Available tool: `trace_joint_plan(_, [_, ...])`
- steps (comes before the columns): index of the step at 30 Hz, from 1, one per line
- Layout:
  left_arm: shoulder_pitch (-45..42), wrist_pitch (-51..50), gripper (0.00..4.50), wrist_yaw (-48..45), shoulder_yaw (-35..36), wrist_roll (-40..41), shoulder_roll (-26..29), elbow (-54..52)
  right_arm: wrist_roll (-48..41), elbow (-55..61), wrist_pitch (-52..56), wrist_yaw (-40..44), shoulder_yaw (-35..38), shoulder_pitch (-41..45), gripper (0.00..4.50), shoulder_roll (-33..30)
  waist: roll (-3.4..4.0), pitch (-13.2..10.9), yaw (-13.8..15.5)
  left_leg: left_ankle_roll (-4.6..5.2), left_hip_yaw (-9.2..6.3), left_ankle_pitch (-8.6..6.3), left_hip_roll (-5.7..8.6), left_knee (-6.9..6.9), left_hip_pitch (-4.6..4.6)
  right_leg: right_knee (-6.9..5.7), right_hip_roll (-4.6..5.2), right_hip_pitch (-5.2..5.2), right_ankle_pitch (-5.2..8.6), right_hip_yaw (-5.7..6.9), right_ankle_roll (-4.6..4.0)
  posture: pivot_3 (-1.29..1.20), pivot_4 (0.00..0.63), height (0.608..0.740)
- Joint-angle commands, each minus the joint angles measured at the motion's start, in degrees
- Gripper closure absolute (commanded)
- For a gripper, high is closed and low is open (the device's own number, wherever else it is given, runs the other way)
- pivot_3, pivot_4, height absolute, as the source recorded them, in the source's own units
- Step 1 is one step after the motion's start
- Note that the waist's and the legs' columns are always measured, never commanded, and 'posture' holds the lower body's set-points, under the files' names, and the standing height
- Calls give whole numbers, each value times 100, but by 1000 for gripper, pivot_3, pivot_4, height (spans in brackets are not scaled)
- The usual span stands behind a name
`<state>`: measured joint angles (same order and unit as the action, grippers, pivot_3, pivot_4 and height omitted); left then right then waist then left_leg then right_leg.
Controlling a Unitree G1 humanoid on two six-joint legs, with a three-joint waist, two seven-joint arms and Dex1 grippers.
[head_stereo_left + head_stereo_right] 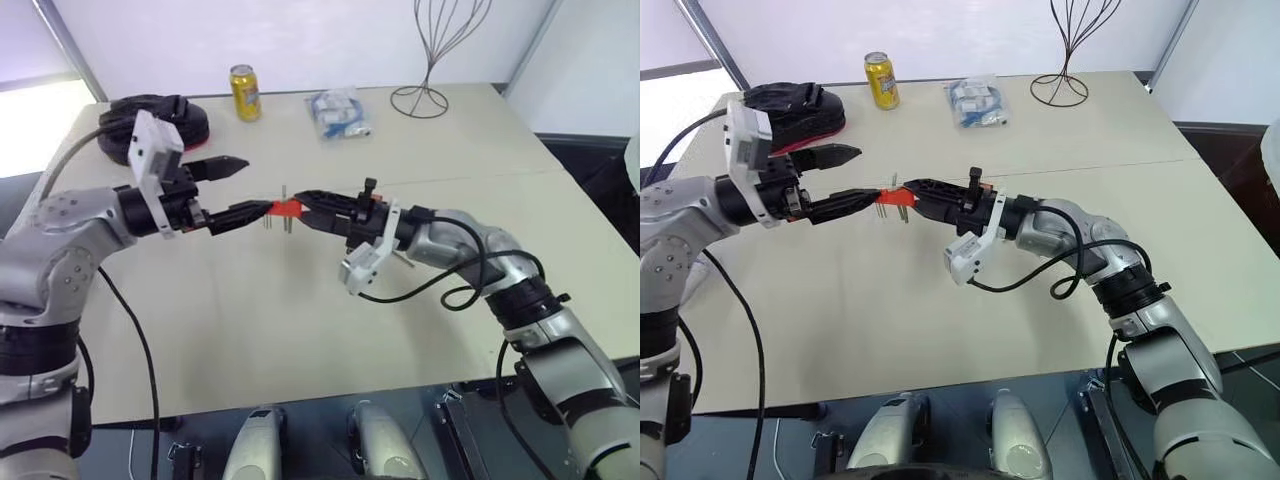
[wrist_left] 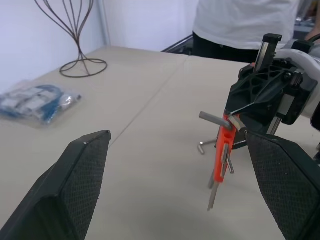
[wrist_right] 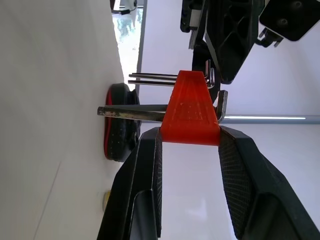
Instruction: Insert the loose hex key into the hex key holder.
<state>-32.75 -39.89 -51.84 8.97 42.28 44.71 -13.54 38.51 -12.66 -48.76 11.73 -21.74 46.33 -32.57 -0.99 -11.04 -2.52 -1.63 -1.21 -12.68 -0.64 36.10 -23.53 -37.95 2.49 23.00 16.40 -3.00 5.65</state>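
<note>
Hex key holder [image 1: 287, 208], red-orange, sits near the centre of the frame, raised above the worktop [image 1: 300, 320]; we see our right gripper [image 1: 300, 205] with its jaws closed on the block's end. Grey keys project from it. Our left gripper [image 1: 243, 190] faces it with jaws spread wide, holding nothing, the lower finger tip just beside the block. The loose hex key [image 2: 206, 145] lies on the worktop beneath. A yellow can [image 1: 245, 92] stands at upper left.
</note>
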Motion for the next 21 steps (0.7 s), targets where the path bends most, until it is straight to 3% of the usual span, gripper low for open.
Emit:
trace_joint_plan(1, [-103,-28,0,-49,-54,34,-5,-161,-245,124,13,22,161,78,3486,53,0,0,0,0,-1,0,0,0,0,-1,0,0,0,0,0,0,150,740])
trace_joint_plan(21, [-96,22,0,-44,-146,5,-367,-221,-428,-296,-143,240,132,546,3486,117,0,0,6,-1,-2,0,-1,3,0,-2,2,-1,0,0,0,0,150,740])
